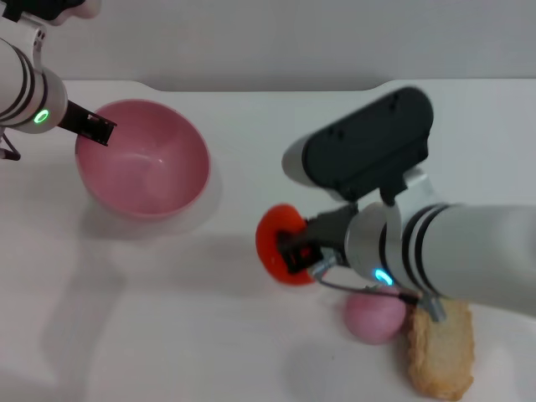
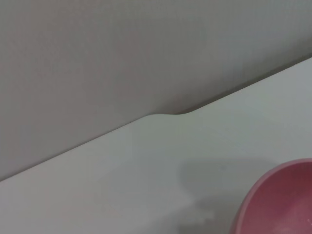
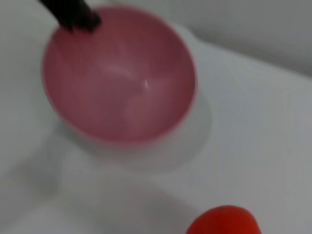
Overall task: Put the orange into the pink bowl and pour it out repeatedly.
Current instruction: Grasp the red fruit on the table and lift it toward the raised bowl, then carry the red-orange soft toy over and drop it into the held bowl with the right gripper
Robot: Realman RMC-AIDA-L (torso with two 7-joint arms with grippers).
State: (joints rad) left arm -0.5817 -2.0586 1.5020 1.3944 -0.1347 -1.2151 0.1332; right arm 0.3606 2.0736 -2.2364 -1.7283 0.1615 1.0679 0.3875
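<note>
The pink bowl (image 1: 144, 172) is held up empty over the table's left; it also shows in the left wrist view (image 2: 280, 195) and the right wrist view (image 3: 119, 78). My left gripper (image 1: 94, 126) is shut on the bowl's far-left rim; its dark fingers (image 3: 73, 14) show in the right wrist view. The orange (image 1: 270, 234) is right of the bowl, near the table's middle, and shows in the right wrist view (image 3: 224, 222). My right gripper (image 1: 295, 251) is shut on the orange and hides its right side. The orange is held up off the table.
A small pink round fruit (image 1: 374, 316) and a beige piece of bread (image 1: 441, 352) lie at the front right, under my right arm. The white table's back edge (image 1: 251, 85) has a notch and meets a grey wall.
</note>
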